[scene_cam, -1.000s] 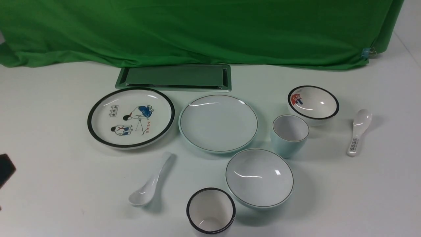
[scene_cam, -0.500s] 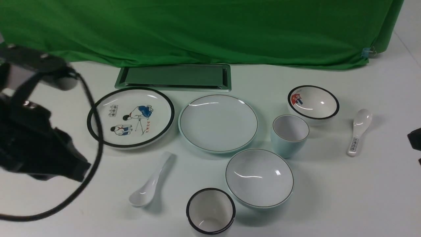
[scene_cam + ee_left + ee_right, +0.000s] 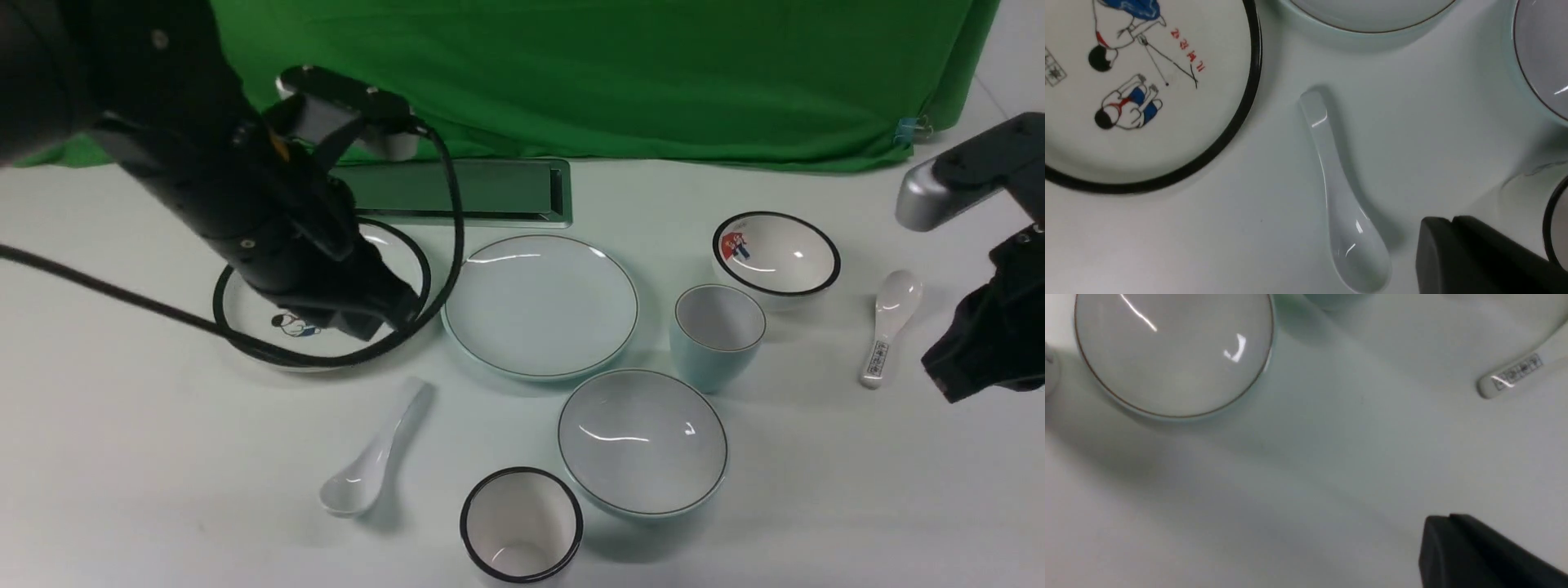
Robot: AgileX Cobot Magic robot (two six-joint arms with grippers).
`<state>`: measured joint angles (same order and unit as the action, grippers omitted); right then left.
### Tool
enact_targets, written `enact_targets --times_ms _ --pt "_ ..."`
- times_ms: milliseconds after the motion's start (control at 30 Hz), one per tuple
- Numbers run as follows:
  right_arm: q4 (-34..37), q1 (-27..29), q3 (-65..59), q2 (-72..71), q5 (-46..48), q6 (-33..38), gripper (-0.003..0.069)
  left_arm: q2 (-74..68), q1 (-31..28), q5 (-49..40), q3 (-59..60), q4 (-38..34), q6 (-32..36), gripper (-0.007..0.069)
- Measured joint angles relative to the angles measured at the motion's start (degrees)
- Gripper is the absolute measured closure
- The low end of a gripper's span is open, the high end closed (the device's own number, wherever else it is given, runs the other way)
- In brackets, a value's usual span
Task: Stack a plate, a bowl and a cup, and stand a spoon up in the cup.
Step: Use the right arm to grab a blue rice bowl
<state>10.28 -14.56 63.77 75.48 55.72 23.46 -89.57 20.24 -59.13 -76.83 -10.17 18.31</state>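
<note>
The pale blue-green plate (image 3: 539,306) lies mid-table, its edge showing in the left wrist view (image 3: 1367,22). The bowl (image 3: 642,441) sits in front of it, also in the right wrist view (image 3: 1171,355) and at the left wrist view's edge (image 3: 1545,53). The cup (image 3: 718,335) stands upright between the plate and the black-rimmed bowl. The plain white spoon (image 3: 375,457) (image 3: 1339,196) lies on the table. My left gripper (image 3: 375,320) (image 3: 1449,223) is shut and empty, above the cartoon plate's near edge. My right gripper (image 3: 953,382) (image 3: 1447,519) is shut and empty, right of the printed spoon.
A cartoon plate (image 3: 286,328) (image 3: 1147,81) lies partly under my left arm. A black-rimmed cup (image 3: 521,523) stands at the front, a black-rimmed bowl (image 3: 775,253) at the back right, with a printed spoon (image 3: 886,327) (image 3: 1515,373) beside it. A metal tray (image 3: 482,192) lies by the green cloth.
My left arm has swung in from the left edge to over the cartoon plate. My right arm has come into view at the right. The dishes have not moved.
</note>
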Motion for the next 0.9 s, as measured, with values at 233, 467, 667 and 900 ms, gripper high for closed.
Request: enact_targets --times_ms 233,467,667,900 --pt "-0.06 -9.5 0.29 6.41 -2.15 -1.22 0.062 -4.97 5.19 -0.32 -0.61 0.05 2.72 0.0653" --pt "-4.28 -8.7 0.35 8.49 -6.75 -5.62 0.0534 -5.19 7.2 -0.42 -0.74 -0.11 2.92 0.0653" --pt "-5.84 -6.87 0.92 8.54 -9.24 -9.18 0.0386 -5.19 7.2 -0.21 -0.79 0.06 3.02 0.0653" --pt "-5.9 -6.87 0.92 8.54 -11.48 -9.98 0.0283 -5.19 7.2 1.79 -0.8 0.06 3.06 0.0653"
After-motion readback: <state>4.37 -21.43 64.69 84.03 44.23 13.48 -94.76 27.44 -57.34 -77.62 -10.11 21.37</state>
